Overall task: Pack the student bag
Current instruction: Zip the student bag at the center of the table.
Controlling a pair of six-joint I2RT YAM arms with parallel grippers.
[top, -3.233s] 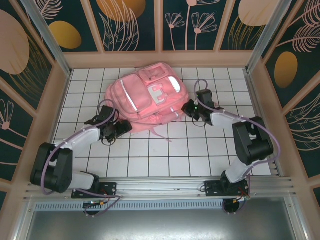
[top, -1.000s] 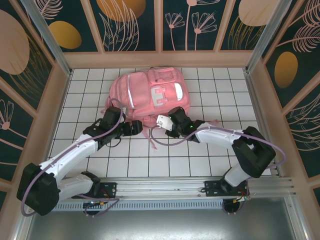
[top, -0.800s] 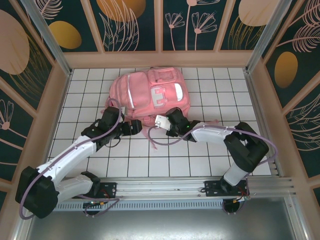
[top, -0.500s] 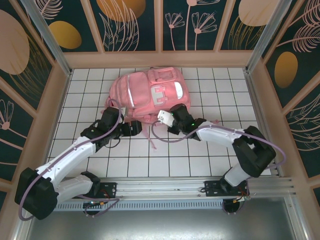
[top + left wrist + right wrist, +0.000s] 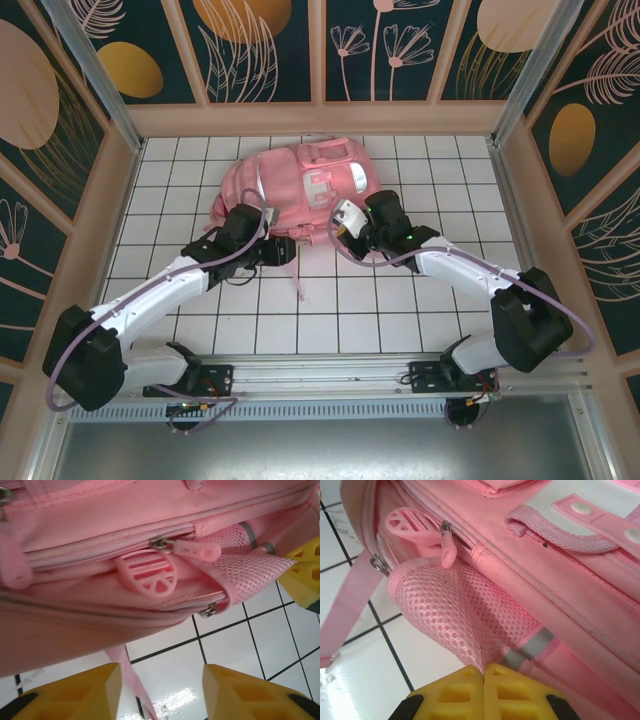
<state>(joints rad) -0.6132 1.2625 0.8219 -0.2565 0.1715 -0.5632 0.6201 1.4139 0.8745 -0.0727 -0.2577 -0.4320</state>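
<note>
The student bag (image 5: 300,185), pink with white pocket panels, lies at the far middle of the tiled floor. My right gripper (image 5: 343,228) is at its near right corner, shut on the bag's pink mesh side pocket (image 5: 465,615), which bunches between the yellow fingers (image 5: 484,675). My left gripper (image 5: 276,250) sits at the bag's near edge, jaws apart (image 5: 162,690) over bare tile, just below a closed zip. The zip's pull (image 5: 192,550) and a round pink tab (image 5: 145,572) hang in front of it. A loose pink strap (image 5: 125,675) runs beside its left finger.
A thin pink strap (image 5: 298,285) trails from the bag toward the near side. Wooden walls (image 5: 320,118) close in the white tiled floor (image 5: 400,310) on three sides. My right gripper's yellow finger (image 5: 305,575) shows beside the mesh pocket.
The right gripper shut on the mesh pocket and drew it upward, shifting the bag. The left gripper moved up to the bag's near edge and its jaws narrowed.
</note>
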